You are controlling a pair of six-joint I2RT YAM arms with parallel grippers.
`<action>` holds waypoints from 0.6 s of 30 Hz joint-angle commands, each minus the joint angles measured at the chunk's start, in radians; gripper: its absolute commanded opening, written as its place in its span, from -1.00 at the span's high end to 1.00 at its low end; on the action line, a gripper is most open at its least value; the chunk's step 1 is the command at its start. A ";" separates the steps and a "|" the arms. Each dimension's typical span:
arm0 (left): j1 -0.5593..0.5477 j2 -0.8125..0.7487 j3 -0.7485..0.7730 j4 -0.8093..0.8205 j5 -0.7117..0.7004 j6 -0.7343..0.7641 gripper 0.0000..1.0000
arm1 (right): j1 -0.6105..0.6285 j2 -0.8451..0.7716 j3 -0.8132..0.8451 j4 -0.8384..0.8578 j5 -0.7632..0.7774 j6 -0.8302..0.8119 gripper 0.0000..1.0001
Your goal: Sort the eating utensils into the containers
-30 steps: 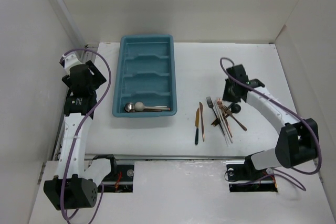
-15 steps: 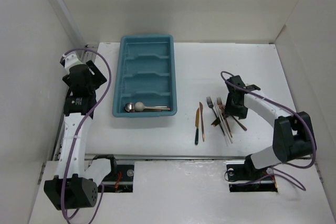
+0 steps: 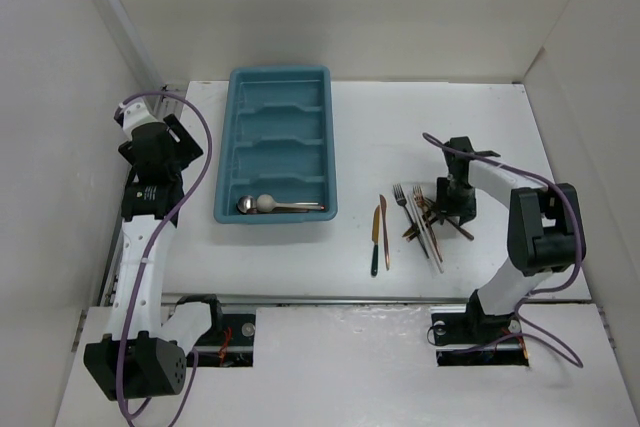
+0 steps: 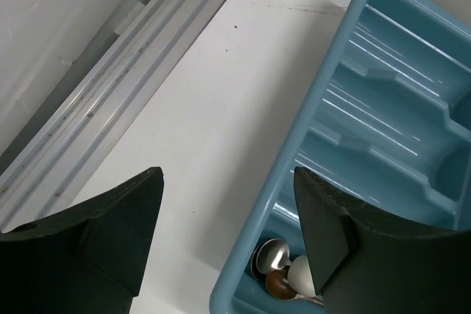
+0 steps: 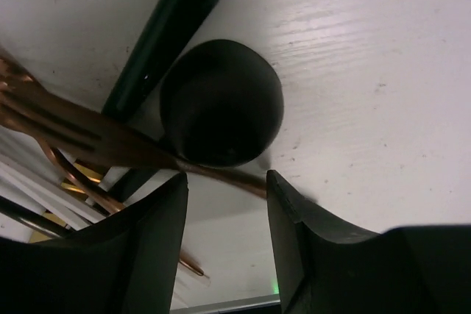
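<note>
We record a teal-blue rectangular plastic cutlery tray (image 3: 232,147), upper centre, with silver and white spoons (image 3: 262,204) in its lowest compartment. At right centre lies a copper, black and white utensil pile (image 3: 425,225). The right gripper (image 5: 227,182) sits over it, jaws parted, gripping nothing. The left gripper (image 4: 227,182), at the left edge, is parted and empty.

The tray (image 3: 280,79) was a plain teal-blue on a white table (image 3: 400,127) marked with faint grey scuffs. Inside it lay a silver spoon (image 4: 271,254), a white spoon (image 4: 302,273) and a copper spoon (image 4: 278,283). Among the loose pieces were a matt black spoon (image 5: 221,104), a shiny copper fork (image 5: 66,126), white sticks (image 3: 432,247) and a knife (image 3: 377,232) with a copper blade and dark handle. The left hand (image 4: 227,211) and right hand (image 5: 227,211) were black. The left arm (image 3: 140,257) and right arm (image 3: 497,182) were white with black joints, and each trailed a purple cable (image 3: 196,152).
</note>
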 commanded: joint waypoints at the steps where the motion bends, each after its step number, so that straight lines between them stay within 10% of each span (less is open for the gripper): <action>1: 0.006 -0.023 -0.006 0.041 -0.012 0.008 -0.37 | 0.001 0.032 -0.017 0.046 -0.046 -0.056 -0.04; 11: 0.015 -0.023 -0.017 0.050 -0.021 0.017 -0.37 | 0.001 0.111 0.009 0.043 -0.114 -0.119 0.97; 18: 0.015 -0.023 -0.017 0.050 -0.021 0.026 -0.37 | 0.096 0.012 0.076 0.000 -0.098 -0.140 1.00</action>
